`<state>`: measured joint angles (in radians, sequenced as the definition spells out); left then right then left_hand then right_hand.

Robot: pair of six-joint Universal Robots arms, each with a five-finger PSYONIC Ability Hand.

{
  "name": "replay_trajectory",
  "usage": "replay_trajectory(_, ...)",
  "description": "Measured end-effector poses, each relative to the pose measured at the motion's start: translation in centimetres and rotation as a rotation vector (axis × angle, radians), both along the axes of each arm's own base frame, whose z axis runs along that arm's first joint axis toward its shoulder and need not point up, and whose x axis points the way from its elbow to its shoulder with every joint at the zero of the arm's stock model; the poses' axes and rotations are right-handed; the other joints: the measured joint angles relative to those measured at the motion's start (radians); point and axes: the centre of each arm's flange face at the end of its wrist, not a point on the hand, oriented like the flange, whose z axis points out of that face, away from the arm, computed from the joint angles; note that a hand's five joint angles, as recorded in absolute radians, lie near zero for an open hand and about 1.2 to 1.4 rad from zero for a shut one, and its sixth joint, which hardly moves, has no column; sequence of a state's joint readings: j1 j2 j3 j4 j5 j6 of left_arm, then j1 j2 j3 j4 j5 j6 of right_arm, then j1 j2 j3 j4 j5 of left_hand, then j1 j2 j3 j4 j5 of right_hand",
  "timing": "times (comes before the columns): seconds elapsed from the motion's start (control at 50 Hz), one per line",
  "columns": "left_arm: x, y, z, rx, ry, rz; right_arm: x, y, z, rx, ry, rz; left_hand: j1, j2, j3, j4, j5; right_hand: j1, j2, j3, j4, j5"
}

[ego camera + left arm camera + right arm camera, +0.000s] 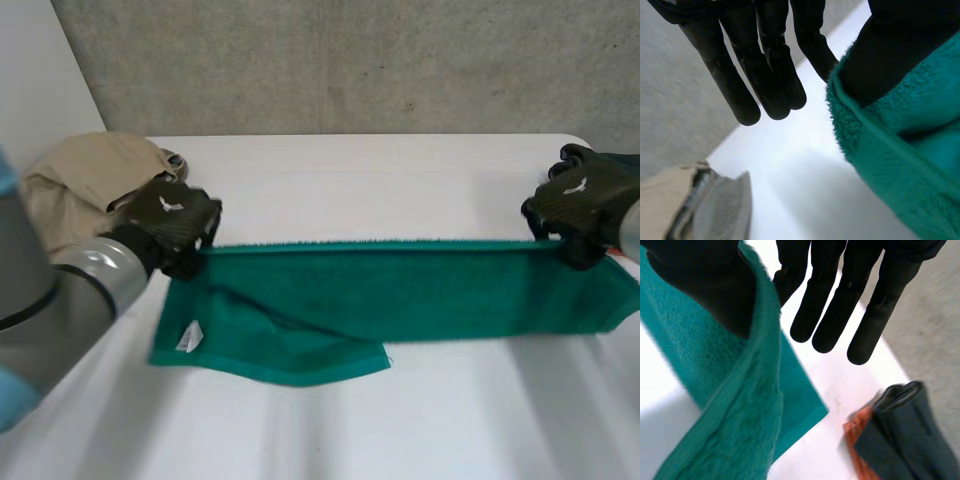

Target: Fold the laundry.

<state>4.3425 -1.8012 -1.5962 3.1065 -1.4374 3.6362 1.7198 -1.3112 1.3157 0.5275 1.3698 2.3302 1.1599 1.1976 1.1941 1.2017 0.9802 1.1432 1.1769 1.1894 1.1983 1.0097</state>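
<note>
A green towel [400, 290] hangs stretched across the white table [400, 170], its upper edge taut between both hands. Its lower part hangs above the table, with a folded flap and a white label [189, 337] near the left end. My left hand [170, 215] holds the upper left corner. In the left wrist view the thumb of that hand [890, 55] pinches the towel [900, 150] while the other fingers [765, 65] stay straight. My right hand [580, 195] holds the upper right corner. There too the thumb [700, 280] pinches the towel's edge [730, 405], beside straight fingers [840, 300].
A beige garment [85, 175] lies bunched at the table's back left, behind my left hand, with a grey piece [720, 210] against it. Past my right hand's fingertips lies a dark grey folded cloth [905, 435] on an orange one [856, 440].
</note>
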Motion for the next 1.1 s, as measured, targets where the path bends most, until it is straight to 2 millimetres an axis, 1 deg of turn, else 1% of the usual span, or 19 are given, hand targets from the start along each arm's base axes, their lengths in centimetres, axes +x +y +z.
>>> replay_trajectory(0.1,-1.3,-3.5,-2.1,-0.022,-0.052,-0.017,0.7,-3.6,-2.8,-0.024,0.0,-0.029,0.0,0.001,0.001,0.0,0.0,0.0,0.0,0.0,0.0,0.002)
replay_trajectory(0.18,-2.8,-7.3,-0.7,-0.166,-0.017,-0.012,1.6,-7.0,-2.3,-0.188,-0.07,-0.087,0.0,0.001,0.001,0.0,0.0,0.0,0.0,0.0,0.0,0.002)
replay_trajectory(0.28,-4.0,-10.8,4.2,-0.43,0.084,0.006,2.5,-10.2,1.0,-0.455,-0.2,-0.136,0.0,0.001,0.002,0.0,0.0,0.0,0.0,0.0,0.0,0.002)
replay_trajectory(0.3,-4.3,-11.6,6.2,-0.53,0.125,0.015,2.9,-11.3,3.6,-0.613,-0.284,-0.148,0.0,0.001,0.002,0.0,0.0,0.0,0.0,0.001,0.0,0.002)
replay_trajectory(0.34,-4.5,-12.3,9.3,-0.685,0.19,0.033,3.1,-11.7,5.4,-0.716,-0.34,-0.151,0.0,0.001,0.002,0.0,0.0,0.0,0.0,0.001,0.0,0.002)
replay_trajectory(0.4,-4.3,-12.4,12.9,-0.861,0.266,0.057,3.4,-11.7,9.6,-0.93,-0.457,-0.145,0.0,0.001,0.002,0.0,0.0,0.0,0.0,0.001,0.0,0.002)
replay_trajectory(0.44,-4.2,-12.2,14.4,-0.931,0.299,0.07,3.4,-11.5,10.8,-0.986,-0.487,-0.14,0.0,0.001,0.002,0.0,0.0,0.0,0.0,0.001,0.0,0.002)
replay_trajectory(0.5,-3.9,-11.7,15.1,-0.967,0.318,0.083,3.5,-11.2,11.5,-1.019,-0.506,-0.135,0.0,0.002,0.002,0.0,0.0,0.0,0.0,0.001,0.0,0.002)
replay_trajectory(0.58,-3.6,-11.3,13.3,-0.898,0.29,0.087,3.5,-11.0,10.4,-0.972,-0.49,-0.132,0.0,0.002,0.002,0.0,0.0,0.0,0.0,0.001,0.0,0.002)
replay_trajectory(0.68,-3.1,-9.9,6.5,-0.651,0.182,0.078,3.8,-10.4,5.1,-0.744,-0.413,-0.111,0.0,0.002,0.002,0.0,0.006,0.0,0.0,0.001,0.0,0.005)
replay_trajectory(0.7,-3.1,-9.8,5.9,-0.633,0.174,0.077,3.8,-10.3,4.3,-0.713,-0.404,-0.107,0.0,0.002,0.002,0.0,0.009,0.0,0.0,0.001,0.0,0.005)
replay_trajectory(0.74,-2.6,-8.6,2.5,-0.513,0.124,0.07,3.8,-9.5,0.8,-0.57,-0.366,-0.086,0.0,0.002,0.002,0.0,0.01,0.0,0.0,0.002,0.0,0.008)
replay_trajectory(0.8,-2.1,-6.9,-1.2,-0.393,0.072,0.062,3.8,-8.0,-3.3,-0.406,-0.328,-0.06,0.0,0.002,0.002,0.0,0.01,0.0,0.0,0.003,0.0,0.008)
replay_trajectory(0.84,-1.8,-6.1,-2.7,-0.343,0.051,0.057,3.7,-7.3,-4.9,-0.344,-0.314,-0.051,0.0,0.002,0.002,0.0,0.01,0.0,0.0,0.003,0.0,0.009)
replay_trajectory(0.86,-1.5,-5.1,-4.5,-0.286,0.027,0.051,3.6,-6.2,-6.9,-0.268,-0.297,-0.041,0.0,0.002,0.002,0.0,0.01,0.0,0.0,0.003,0.0,0.009)
replay_trajectory(0.92,-0.9,-3.7,-6.8,-0.214,-0.002,0.041,3.4,-4.8,-9.5,-0.173,-0.278,-0.032,0.0,0.002,0.002,0.0,0.01,0.0,0.0,0.004,0.0,0.009)
replay_trajectory(0.98,-0.6,-3.3,-7.8,-0.182,-0.011,0.032,3.1,-4.0,-10.7,-0.13,-0.269,-0.033,-0.024,-0.059,-0.057,-0.059,-0.02,0.0,0.0,0.004,0.0,0.009)
replay_trajectory(1.08,0.4,-4.4,-9.1,-0.147,-0.008,0.012,2.2,-3.8,-11.6,-0.099,-0.264,-0.059,-0.491,-0.501,-0.486,-0.502,-0.455,0.0,0.0,0.004,0.0,0.009)
replay_trajectory(1.1,0.6,-4.7,-9.2,-0.142,-0.006,0.008,2.1,-3.9,-11.6,-0.099,-0.265,-0.065,-0.508,-0.525,-0.516,-0.529,-0.484,0.0,0.0,0.004,0.0,0.009)
